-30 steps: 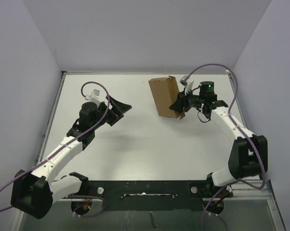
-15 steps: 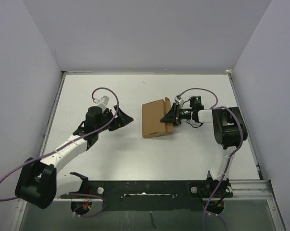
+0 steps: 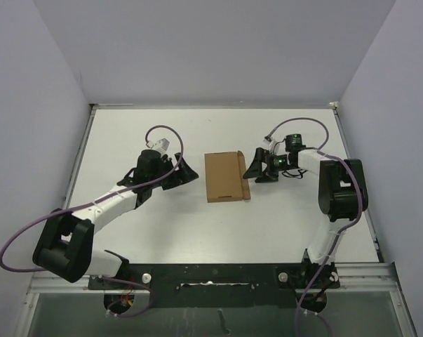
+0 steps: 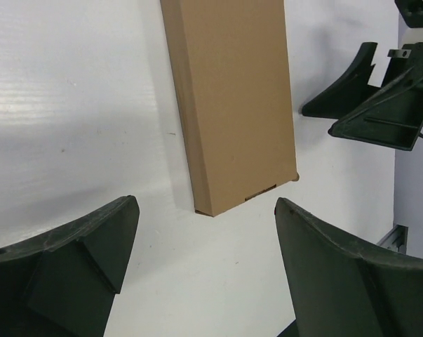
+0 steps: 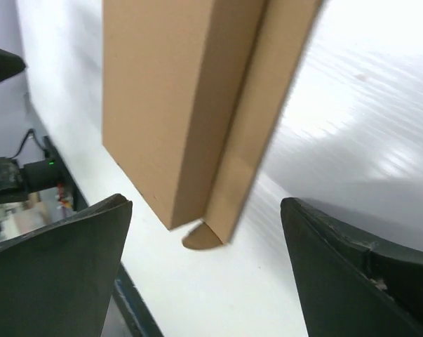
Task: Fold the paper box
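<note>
The paper box (image 3: pixel 224 176) lies flat and closed on the white table, mid-table, a brown kraft rectangle. A narrow flap with a rounded tab sticks out along its right side (image 5: pixel 257 133). My left gripper (image 3: pixel 185 173) is open just left of the box, with the box's short end (image 4: pixel 236 105) ahead of its fingers and apart from them. On the box's right, my right gripper (image 3: pixel 257 167) is open and apart from the flap, nothing between its fingers. In the left wrist view the right gripper's black fingers (image 4: pixel 369 98) show beyond the box.
The white table (image 3: pixel 197 225) is walled by pale purple panels on three sides. A black rail with both arm bases (image 3: pixel 211 275) runs along the near edge. Purple cables loop over both arms.
The right gripper let go of the box and opened, backing off to the right. The box dropped from tilted to flat. The left gripper moved closer to the box's left side.
</note>
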`<state>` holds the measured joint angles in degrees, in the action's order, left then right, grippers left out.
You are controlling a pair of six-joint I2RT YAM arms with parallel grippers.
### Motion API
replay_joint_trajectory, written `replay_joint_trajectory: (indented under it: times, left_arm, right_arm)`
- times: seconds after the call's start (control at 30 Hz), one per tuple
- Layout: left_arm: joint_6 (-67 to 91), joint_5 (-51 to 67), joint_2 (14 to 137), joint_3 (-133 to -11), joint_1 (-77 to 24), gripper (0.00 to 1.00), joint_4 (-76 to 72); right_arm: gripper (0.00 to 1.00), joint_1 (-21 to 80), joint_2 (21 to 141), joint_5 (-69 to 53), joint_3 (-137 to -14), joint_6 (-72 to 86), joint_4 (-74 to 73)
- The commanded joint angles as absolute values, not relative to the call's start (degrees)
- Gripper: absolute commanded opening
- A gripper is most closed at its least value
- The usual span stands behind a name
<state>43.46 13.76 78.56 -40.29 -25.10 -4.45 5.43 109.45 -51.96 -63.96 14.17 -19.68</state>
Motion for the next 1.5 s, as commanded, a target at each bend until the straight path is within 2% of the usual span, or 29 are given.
replay_joint_trajectory:
  times: [0.0,0.13,0.17,0.3,0.33,0.4,0.5,0.8,1.1,1.23,1.33,1.4,1.47]
  left_arm:
    - [39.8,12.6,78.4,-43.8,-25.3,0.78,-5.0]
    - [38.5,15.9,79.2,-43.8,-25.3,0.76,-8.1]
    - [38.4,17.2,79.8,-43.7,-25.3,0.75,-9.2]
    - [38.0,18.9,83.6,-44.7,-25.3,0.70,-10.5]
    - [37.8,19.2,85.0,-46.2,-25.3,0.70,-10.6]
    - [37.9,20.1,87.8,-47.6,-25.3,0.69,-11.4]
    - [37.7,20.6,91.4,-49.3,-25.6,0.69,-11.9]
    - [36.4,22.0,97.5,-51.5,-26.7,0.69,-12.8]
    - [35.4,21.6,100.3,-51.2,-27.3,0.64,-11.8]
    - [33.8,19.2,97.4,-49.6,-27.2,0.64,-10.1]
    - [32.6,17.7,93.6,-48.5,-26.6,0.64,-9.0]
    - [32.0,17.2,91.3,-47.9,-26.1,0.64,-8.7]
    - [31.7,17.0,88.8,-47.4,-25.5,0.64,-8.7]
  right_arm:
    - [0.91,2.2,103.6,-46.1,-65.6,2.8,-27.3]
    - [0.88,1.1,98.1,-45.5,-65.3,-6.2,-28.4]
    - [0.81,1.3,96.6,-46.3,-64.9,-8.5,-28.2]
    - [0.28,4.0,96.1,-46.8,-65.1,-10.9,-29.3]
    - [0.20,4.4,97.0,-47.2,-65.6,-10.1,-29.8]
    - [0.07,5.6,99.2,-47.4,-66.5,-9.2,-30.5]
    - [0.00,7.7,101.1,-45.9,-66.6,-8.7,-30.5]
    - [0.00,13.6,106.2,-42.8,-69.3,-8.8,-31.3]
    - [0.00,20.6,108.6,-43.3,-73.0,-11.3,-32.5]
    - [0.01,18.6,106.5,-43.5,-72.7,-12.8,-33.7]
    - [0.08,13.9,103.8,-53.5,-70.2,-11.1,-33.5]
    - [0.10,10.6,102.9,-67.9,-67.6,-3.5,-29.5]
    - [0.13,8.5,101.3,-74.4,-64.0,7.5,-20.9]
